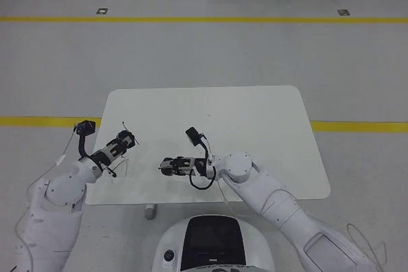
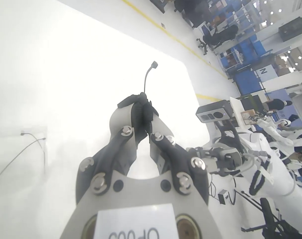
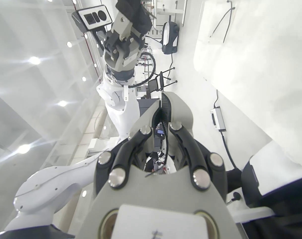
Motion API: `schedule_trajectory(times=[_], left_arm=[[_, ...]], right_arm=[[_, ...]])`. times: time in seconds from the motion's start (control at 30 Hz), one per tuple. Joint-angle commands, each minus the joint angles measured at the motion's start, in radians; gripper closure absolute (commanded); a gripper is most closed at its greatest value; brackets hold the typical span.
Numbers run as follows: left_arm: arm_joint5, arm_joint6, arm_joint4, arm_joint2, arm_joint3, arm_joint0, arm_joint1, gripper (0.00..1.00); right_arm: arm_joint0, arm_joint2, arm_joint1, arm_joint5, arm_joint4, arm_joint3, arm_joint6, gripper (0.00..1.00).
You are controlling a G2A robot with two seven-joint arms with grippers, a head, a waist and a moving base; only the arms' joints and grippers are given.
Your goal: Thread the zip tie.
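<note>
A thin grey plastic zip tie is clamped in the left gripper; the right gripper, apart at four o'clock, is closed on another. Threading is not begun.

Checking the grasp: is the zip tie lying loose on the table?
No, the left gripper is shut on the zip tie, its head poking out past it.

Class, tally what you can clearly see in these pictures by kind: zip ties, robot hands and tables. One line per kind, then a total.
Zip ties: 4
Hands: 2, the left hand and the right hand
Table: 1
Total: 7
</note>
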Motion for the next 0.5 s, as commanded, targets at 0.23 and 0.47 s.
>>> schedule_trajectory(times=[0.23, 0.47], left_arm=[[-0.025, 0.019, -0.03, 0.019, 0.006, 0.004, -0.003, 1.0], [-0.106, 0.103, -0.092, 0.027, -0.011, 0.042, -0.005, 1.0]], right_arm=[[0.0, 0.001, 0.001, 0.001, -0.027, -0.001, -0.028, 1.0], [-0.034, -0.012, 0.003, 0.027, -0.216, -0.062, -0.281, 1.0]])
